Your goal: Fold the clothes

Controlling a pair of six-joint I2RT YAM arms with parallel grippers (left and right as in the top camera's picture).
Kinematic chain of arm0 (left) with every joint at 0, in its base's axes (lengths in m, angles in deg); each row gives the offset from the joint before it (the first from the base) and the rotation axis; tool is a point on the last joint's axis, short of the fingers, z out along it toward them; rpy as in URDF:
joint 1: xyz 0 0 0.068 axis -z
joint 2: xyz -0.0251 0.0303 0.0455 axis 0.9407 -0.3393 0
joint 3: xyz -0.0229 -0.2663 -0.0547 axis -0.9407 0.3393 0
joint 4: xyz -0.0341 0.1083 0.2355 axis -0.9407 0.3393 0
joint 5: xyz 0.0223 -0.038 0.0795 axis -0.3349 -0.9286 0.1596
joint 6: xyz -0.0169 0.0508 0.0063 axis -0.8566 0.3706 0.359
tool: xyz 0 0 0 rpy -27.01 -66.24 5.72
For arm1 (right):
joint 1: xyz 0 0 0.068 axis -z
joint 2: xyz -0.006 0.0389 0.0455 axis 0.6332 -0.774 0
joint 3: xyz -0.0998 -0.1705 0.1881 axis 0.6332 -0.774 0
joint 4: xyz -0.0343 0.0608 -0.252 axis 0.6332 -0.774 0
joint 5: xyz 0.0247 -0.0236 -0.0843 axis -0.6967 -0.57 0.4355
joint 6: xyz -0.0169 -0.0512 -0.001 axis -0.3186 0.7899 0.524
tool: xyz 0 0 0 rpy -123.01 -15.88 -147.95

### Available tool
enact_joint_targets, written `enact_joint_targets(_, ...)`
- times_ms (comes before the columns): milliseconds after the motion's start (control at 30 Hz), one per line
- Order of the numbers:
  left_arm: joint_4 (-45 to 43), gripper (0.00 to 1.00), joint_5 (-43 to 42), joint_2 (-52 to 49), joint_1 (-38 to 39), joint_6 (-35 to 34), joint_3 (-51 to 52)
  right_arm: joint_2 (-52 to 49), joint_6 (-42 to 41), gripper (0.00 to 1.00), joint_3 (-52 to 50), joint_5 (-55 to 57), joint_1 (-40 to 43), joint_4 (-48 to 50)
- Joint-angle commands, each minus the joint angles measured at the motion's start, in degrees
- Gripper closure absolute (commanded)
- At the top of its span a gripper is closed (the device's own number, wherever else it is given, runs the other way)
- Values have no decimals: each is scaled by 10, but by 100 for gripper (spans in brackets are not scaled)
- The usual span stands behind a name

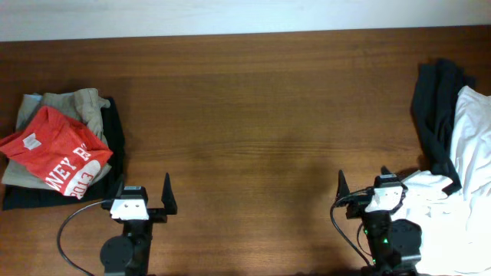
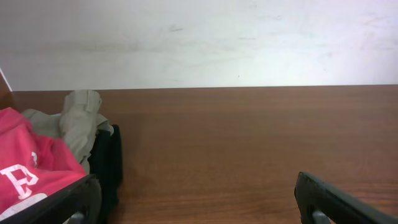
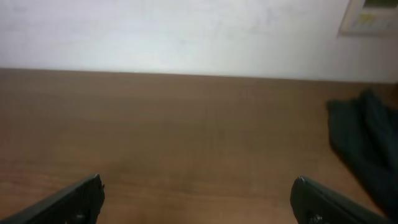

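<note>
Lying at the left edge of the tabletop (image 1: 253, 115), a stack of clothes shows a red shirt (image 1: 57, 157) with white lettering on top, a beige garment (image 1: 77, 103) under it that sticks out toward the far side, and a dark garment (image 1: 115, 134) at the bottom whose edge shows along the stack's right and near sides. A second, looser heap lies well apart from it at the right edge of the tabletop: a crumpled dark cloth (image 1: 437, 107) on the far side, and a white garment (image 1: 472, 146) spreading from beside it down to the near edge, where its folds lie right against the right arm. Between the two heaps the brown wood is bare. The left hand (image 1: 144, 201) sits near the front edge, just beside the near right corner of the stack without touching it, its fingers spread wide with nothing between them. In the left wrist view the left hand frames bare wood, with the red shirt, the beige garment and the dark garment off to its left, and a pale wall (image 2: 199, 43) behind the far edge. The right hand (image 1: 367, 192) sits near the front edge on the other side, also spread wide and empty. Its wrist view shows open wood between the fingers and the dark cloth lying further ahead to the right.
</note>
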Motion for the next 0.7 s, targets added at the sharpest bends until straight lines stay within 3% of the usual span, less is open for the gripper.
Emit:
enact_joint_targets(0,0,1,-14,-55,3,-6,-55,-52,-7,1,73,49,-5,-46)
enact_joint_targets(233,114,1,-14,-408,3,-5,-303,-369,-7,1,351,88,-5,-228)
enact_joint_targets(333,158,1,-16,-498,3,-5,-356,-467,-5,4,385,64,-4,-219)
enact_joint_targets(433,157,1,-16,-508,3,-5,-356,-573,-149,7,384,257,71,-263)
enact_joint_targets(467,156,1,-16,-508,3,-5,-356,-607,-164,8,384,256,104,-263)
enact_joint_targets(567,156,1,-16,-508,3,-6,-356,-751,-172,26,384,192,219,-258)
enact_joint_targets(633,150,1,-16,-508,3,-6,-356,-808,-172,35,384,171,248,-240)
enact_joint_targets(667,148,1,-16,-508,3,-6,-356,-827,-172,54,384,165,255,-233)
